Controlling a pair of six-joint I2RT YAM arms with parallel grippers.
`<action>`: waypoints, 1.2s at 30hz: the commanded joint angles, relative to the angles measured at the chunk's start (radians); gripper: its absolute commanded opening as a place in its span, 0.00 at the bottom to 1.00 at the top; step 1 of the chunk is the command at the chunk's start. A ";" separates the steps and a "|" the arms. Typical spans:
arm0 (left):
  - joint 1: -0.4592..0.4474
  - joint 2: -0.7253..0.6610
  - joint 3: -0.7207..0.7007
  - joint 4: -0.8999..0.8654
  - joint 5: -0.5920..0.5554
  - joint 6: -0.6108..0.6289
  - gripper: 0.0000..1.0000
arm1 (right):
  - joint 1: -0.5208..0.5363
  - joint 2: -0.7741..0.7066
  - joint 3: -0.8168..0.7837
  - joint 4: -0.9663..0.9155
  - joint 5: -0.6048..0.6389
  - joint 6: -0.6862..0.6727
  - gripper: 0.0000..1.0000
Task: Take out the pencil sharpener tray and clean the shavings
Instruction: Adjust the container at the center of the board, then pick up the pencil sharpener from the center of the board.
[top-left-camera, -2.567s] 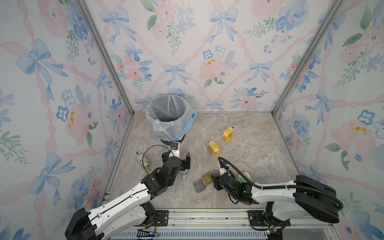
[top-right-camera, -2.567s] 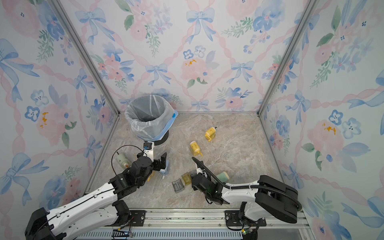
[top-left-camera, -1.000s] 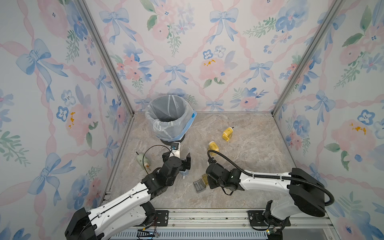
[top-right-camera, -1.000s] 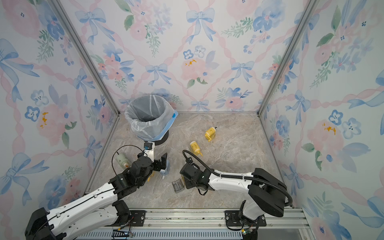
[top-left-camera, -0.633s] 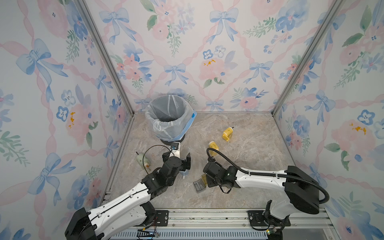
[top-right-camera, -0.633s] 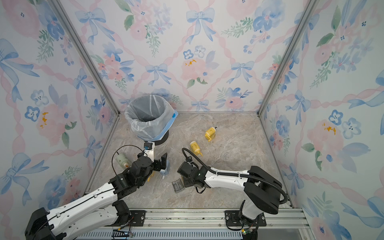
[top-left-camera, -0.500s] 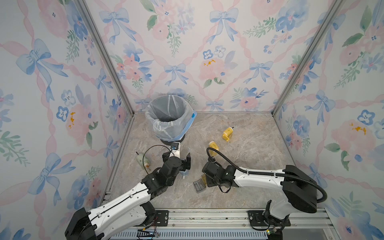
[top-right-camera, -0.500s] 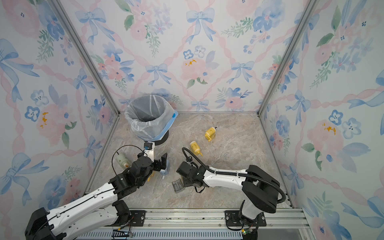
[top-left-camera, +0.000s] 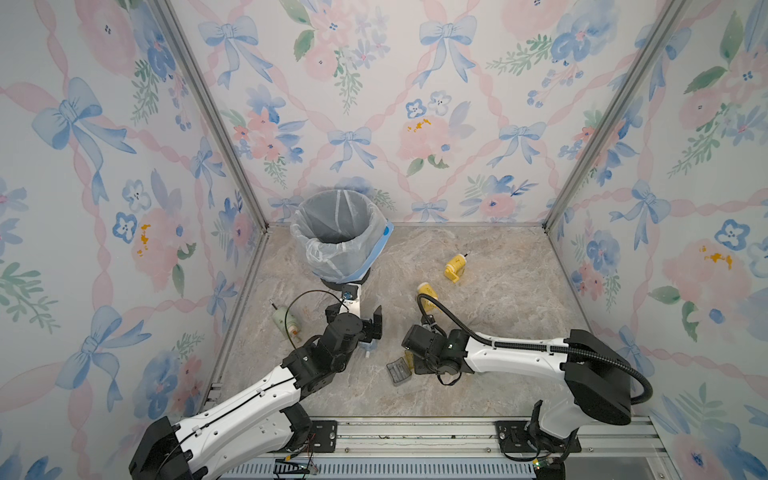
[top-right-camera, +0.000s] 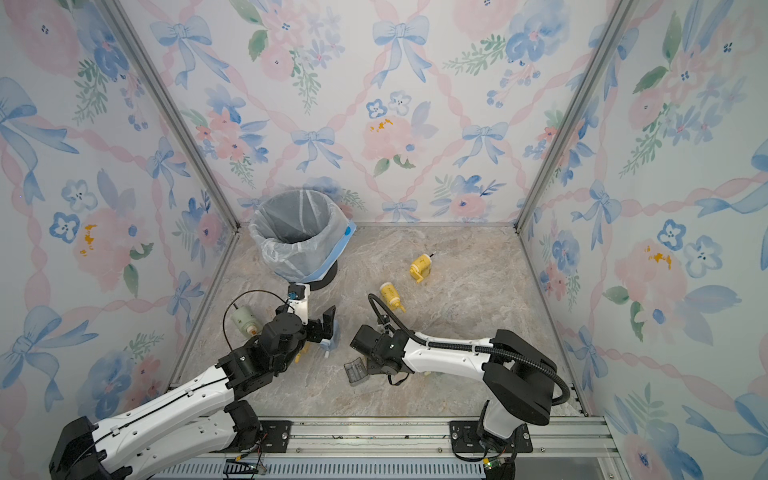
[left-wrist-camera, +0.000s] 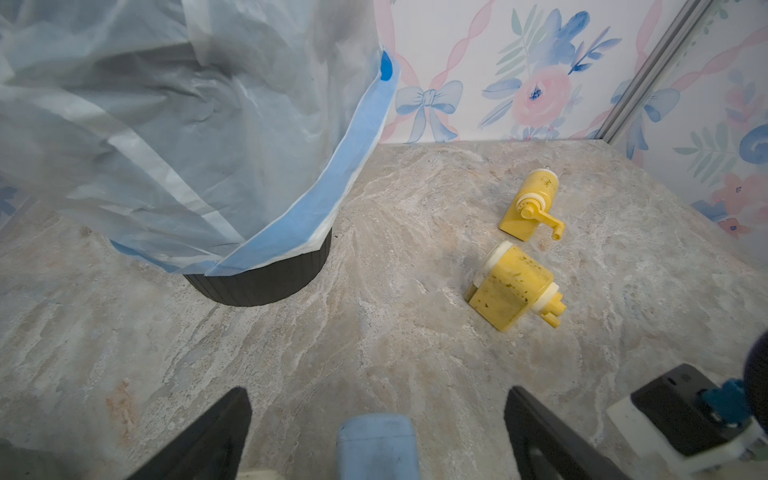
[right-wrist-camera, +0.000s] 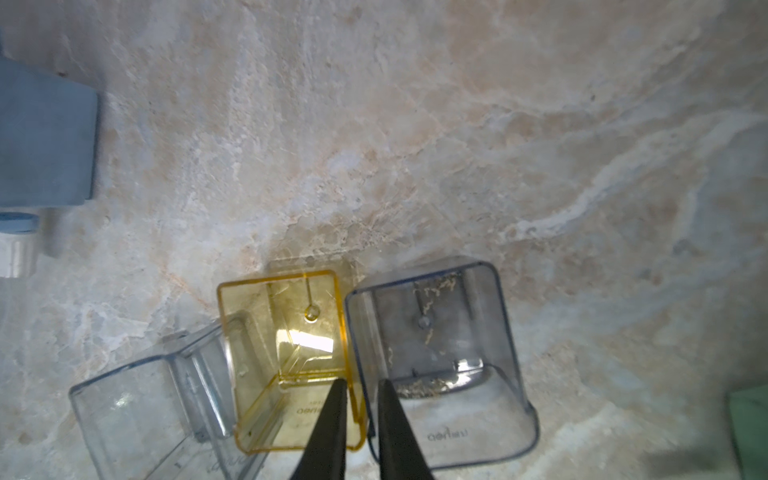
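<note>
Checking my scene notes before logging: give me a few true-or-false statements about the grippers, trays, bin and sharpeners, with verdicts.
1. The left gripper is open. True.
2. The bin lies tipped over. False: the bin stands upright.
3. The grey tray holds shavings. True.
4. The two yellow sharpeners sit inside the bin. False: they lie on the table.
5. The right gripper is wide open. False: it is shut on the wall of the yellow tray.

I see left arm (top-left-camera: 249, 403) reaching toward 1 o'clock, left gripper (left-wrist-camera: 377, 390) spread wide; right arm (top-left-camera: 511, 357) toward 9 o'clock, right gripper (right-wrist-camera: 362, 384) closed.
</note>
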 joint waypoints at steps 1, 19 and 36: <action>0.009 -0.016 -0.008 0.013 0.020 -0.007 0.98 | 0.017 0.026 0.031 -0.064 0.014 0.057 0.17; -0.035 0.033 0.026 0.051 0.164 -0.021 0.98 | 0.017 -0.095 0.062 -0.131 0.100 0.038 0.52; -0.262 0.295 -0.028 0.470 0.345 0.071 0.98 | -0.245 -0.646 -0.192 -0.083 0.194 -0.185 0.90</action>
